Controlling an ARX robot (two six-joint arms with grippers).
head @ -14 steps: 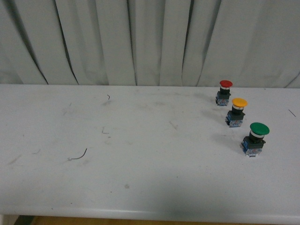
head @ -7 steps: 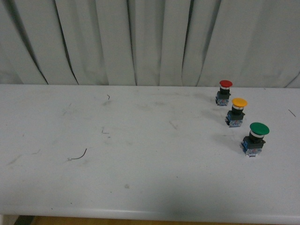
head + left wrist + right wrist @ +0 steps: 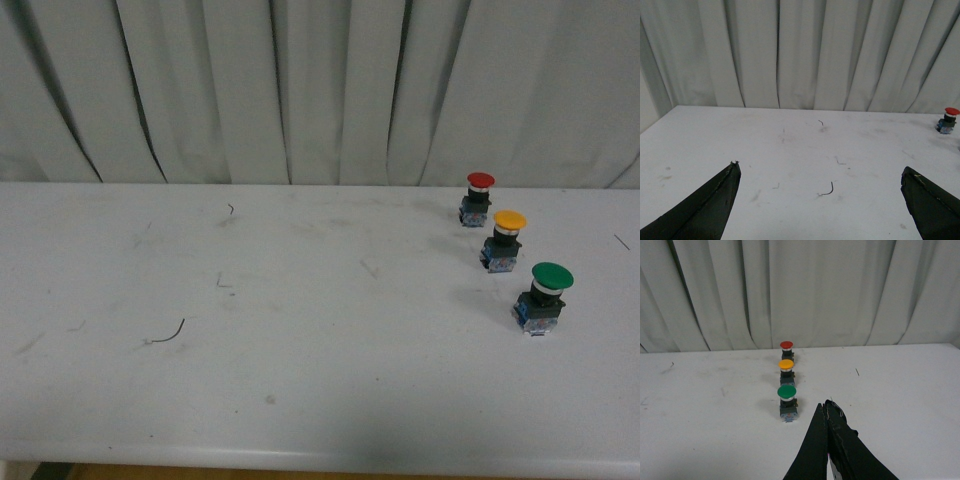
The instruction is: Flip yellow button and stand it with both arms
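White tabletop (image 3: 300, 340) fills the scene, scuffed and backed by a pale pleated curtain (image 3: 300, 90); neither arm shows in the front view. Nearest the robot in the row on the right side of the table is the green-capped button (image 3: 546, 297), then the yellow button (image 3: 504, 239) just behind it, then the red-capped button (image 3: 478, 197) closest to the curtain. All three stand upright, cap up on the contact block, so the yellow one's long axis is vertical and, judged from this, it already stands.

From the right wrist view the right gripper (image 3: 826, 407) has its fingers pressed together into one point, holding nothing, and it hangs well above the table, short of the green button; the yellow button (image 3: 786, 368) lies ahead of it and a little to the side, beyond the green one. The left gripper (image 3: 820, 172) is spread wide and empty over bare table, well apart from the row, so the right arm is clearly nearer. Only the red-capped button (image 3: 947, 120) shows in the left wrist view; the yellow one is out of its frame
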